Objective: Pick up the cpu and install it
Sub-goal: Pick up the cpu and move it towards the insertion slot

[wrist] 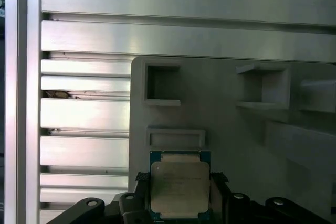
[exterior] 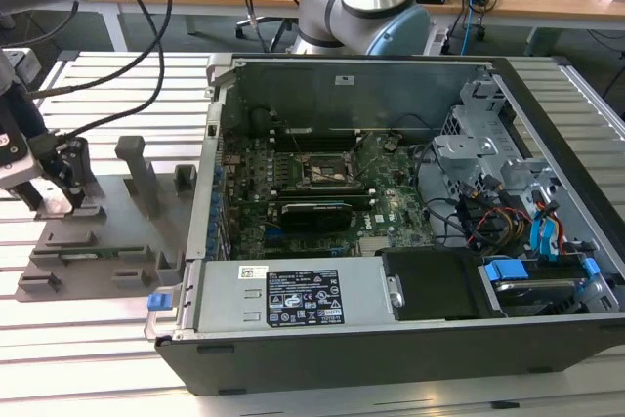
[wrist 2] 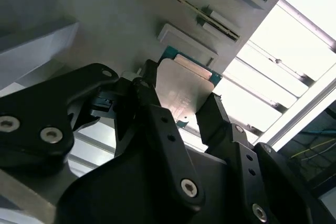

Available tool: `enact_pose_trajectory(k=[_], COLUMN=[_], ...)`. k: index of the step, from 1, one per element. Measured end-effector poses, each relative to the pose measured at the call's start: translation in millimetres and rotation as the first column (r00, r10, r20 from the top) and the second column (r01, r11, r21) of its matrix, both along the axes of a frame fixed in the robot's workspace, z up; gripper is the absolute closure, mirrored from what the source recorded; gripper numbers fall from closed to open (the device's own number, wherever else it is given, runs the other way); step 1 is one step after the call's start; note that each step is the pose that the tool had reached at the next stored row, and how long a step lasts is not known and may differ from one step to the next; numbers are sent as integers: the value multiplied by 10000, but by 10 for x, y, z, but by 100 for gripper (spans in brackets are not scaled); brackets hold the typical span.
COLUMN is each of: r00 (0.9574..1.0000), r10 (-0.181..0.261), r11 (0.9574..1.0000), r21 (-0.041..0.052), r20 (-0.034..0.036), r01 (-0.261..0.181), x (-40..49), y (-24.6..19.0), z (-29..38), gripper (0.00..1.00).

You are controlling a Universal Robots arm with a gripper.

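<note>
The cpu [wrist: 179, 190] is a flat silvery square chip with a thin coloured rim. It sits between my gripper's [wrist: 179, 179] two black fingers in both wrist views. In the second wrist view the fingers [wrist 2: 216, 121] press against opposite edges of the cpu [wrist 2: 182, 88], so the gripper [wrist 2: 181, 97] is shut on it. The chip is just over the grey plastic tray [wrist: 231, 129]. In the exterior view my gripper [exterior: 59, 190] is low over the tray's [exterior: 107, 246] far left end. The black socket frame [exterior: 327, 171] lies on the motherboard inside the open computer case [exterior: 391, 324].
Upright blocks [exterior: 137, 173] rise from the tray right of my gripper. The case wall [exterior: 210, 183] stands between tray and motherboard. Cables and drive cages [exterior: 508, 202] crowd the case's right side. The slatted metal table [exterior: 88, 339] stretches around. The arm's base [exterior: 366, 7] stands behind the case.
</note>
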State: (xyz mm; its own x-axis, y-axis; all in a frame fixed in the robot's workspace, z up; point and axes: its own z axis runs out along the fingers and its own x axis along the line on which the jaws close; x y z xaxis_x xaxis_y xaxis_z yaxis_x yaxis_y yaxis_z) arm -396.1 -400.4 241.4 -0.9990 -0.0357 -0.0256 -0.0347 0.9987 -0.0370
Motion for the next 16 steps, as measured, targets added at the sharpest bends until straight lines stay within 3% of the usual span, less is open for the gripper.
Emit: enact_pose_trajectory(k=[4, 7, 14, 16], r00=[10000, 10000, 10000, 10000], r10=[0, 0, 0, 0], r11=[10000, 10000, 10000, 10000], r21=[0, 0, 0, 0], r20=[-1, -1, -1, 0], r01=[0, 0, 0, 0], x=[0, 0, 0, 0], y=[0, 0, 0, 0], z=[82, 198, 312, 377], gripper=[45, 45, 45, 45])
